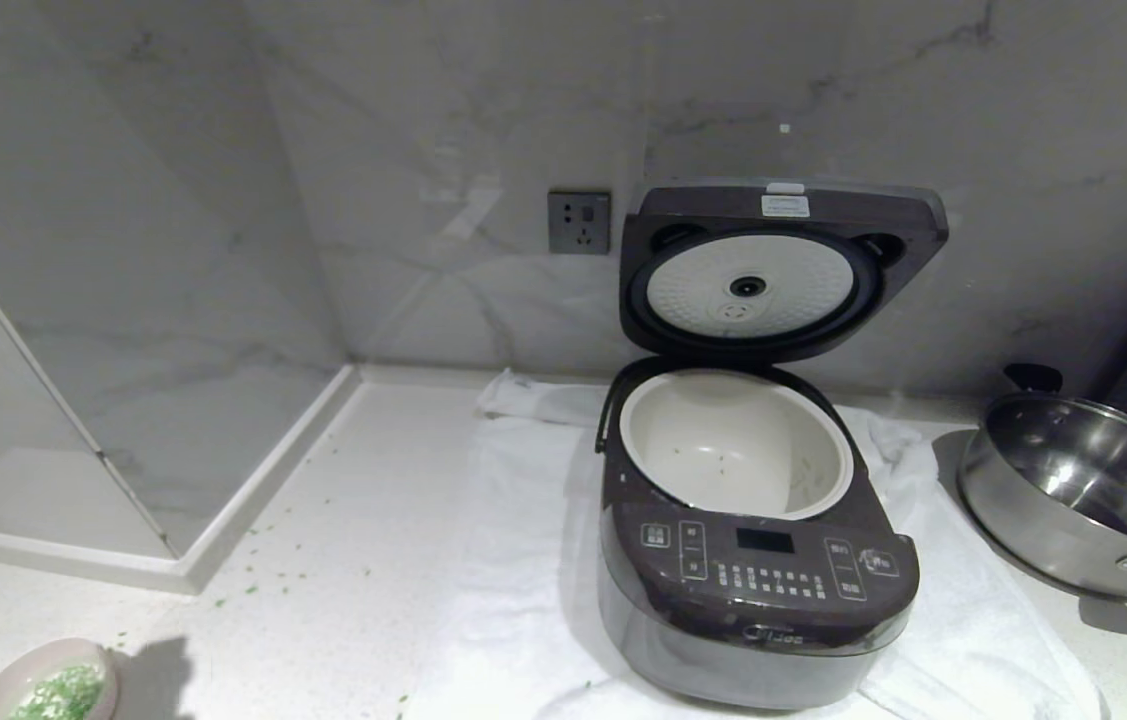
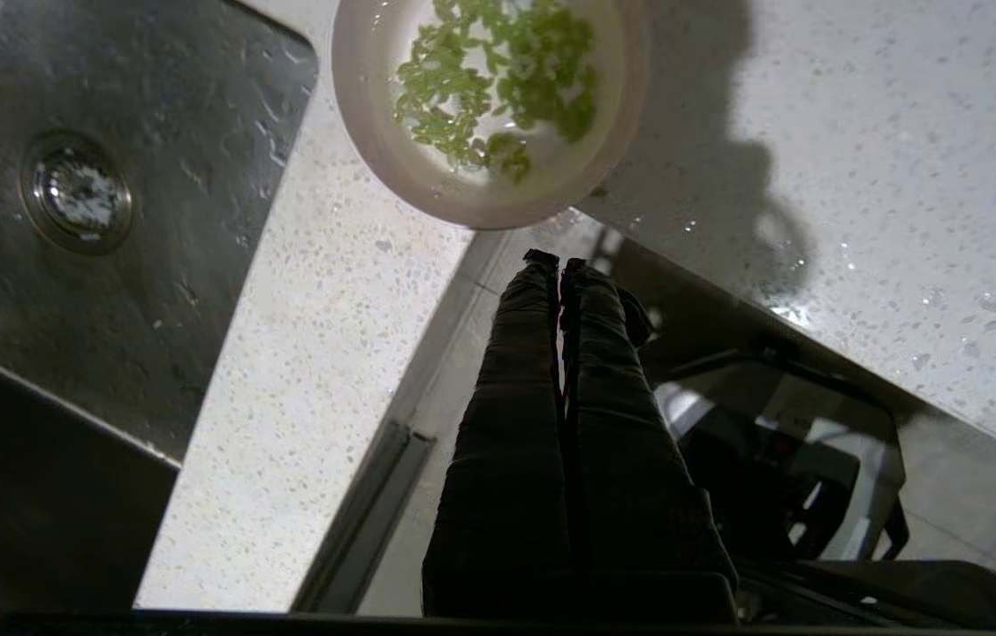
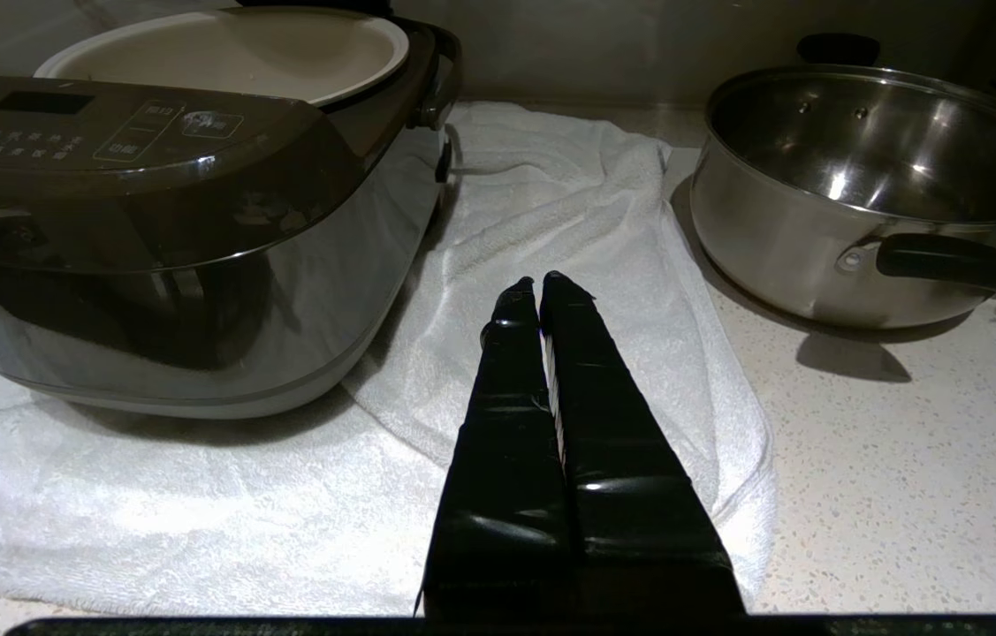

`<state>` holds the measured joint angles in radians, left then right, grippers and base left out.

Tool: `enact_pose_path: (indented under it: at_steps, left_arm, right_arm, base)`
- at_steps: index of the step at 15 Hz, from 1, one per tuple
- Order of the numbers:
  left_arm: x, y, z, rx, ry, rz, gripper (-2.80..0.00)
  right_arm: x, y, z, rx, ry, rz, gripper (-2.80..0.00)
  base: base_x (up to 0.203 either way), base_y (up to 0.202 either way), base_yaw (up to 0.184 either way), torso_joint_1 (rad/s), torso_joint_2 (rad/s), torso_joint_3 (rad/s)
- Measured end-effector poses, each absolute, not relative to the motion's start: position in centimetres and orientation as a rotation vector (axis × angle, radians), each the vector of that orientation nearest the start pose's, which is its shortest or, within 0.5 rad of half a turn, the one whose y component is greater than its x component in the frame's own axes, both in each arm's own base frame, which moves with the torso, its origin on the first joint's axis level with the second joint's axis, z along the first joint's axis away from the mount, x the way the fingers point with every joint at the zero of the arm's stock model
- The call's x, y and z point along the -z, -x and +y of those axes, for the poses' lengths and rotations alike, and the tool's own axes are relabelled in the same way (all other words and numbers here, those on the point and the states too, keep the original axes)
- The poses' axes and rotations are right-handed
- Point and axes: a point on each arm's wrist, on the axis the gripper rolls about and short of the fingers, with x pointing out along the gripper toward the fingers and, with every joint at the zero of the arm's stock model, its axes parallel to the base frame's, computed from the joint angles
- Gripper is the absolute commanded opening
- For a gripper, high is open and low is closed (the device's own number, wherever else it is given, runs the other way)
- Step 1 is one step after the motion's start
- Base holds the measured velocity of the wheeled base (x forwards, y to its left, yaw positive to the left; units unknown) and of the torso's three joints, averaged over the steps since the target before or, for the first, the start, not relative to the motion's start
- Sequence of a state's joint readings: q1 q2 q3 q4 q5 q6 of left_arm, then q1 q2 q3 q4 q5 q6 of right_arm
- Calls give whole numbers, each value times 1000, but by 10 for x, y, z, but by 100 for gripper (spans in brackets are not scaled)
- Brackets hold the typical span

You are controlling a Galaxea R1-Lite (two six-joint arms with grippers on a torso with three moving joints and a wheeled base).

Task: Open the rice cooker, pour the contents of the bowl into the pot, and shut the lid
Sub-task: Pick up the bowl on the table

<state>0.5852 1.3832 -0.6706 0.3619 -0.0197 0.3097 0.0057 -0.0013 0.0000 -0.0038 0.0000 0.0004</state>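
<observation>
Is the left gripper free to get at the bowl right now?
Probably yes: the left gripper, fingers shut, sits just short of the bowl with nothing between them. It must open first.

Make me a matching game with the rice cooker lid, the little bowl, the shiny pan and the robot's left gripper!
Things:
1. lid
2. bowl
3. steel pan
4. left gripper

States:
A. fingers shut, holding nothing
B. holds green bits
C. standing open
D. sits right of the rice cooker

Pairs: 1-C, 2-B, 3-D, 4-A
</observation>
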Motion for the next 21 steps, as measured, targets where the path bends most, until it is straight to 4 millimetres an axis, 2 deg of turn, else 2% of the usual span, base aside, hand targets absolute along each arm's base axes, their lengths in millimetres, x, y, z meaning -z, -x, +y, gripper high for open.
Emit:
enact_pose_path:
  at_steps: [6, 7, 14, 21]
  left_arm:
    - [-121, -163, 134, -351, 156, 1173, -280]
    - [-118, -165, 142, -373, 163, 1169, 0]
    - [-105, -168, 179, -448, 249, 1193, 0]
    - [-60, -181, 197, -399, 365, 1251, 0]
  right_arm:
    - [-76, 23, 0, -6, 0, -5, -280]
    - [-76, 23, 0, -6, 0, -6, -280]
    - [-76, 23, 0, -6, 0, -5, -280]
    - [-76, 23, 0, -6, 0, -6, -280]
  base:
    - [0, 0, 0, 0, 0, 0]
    - [0, 0, 0, 0, 0, 0]
    - [0, 0, 0, 0, 0, 0]
    - [0, 0, 0, 0, 0, 0]
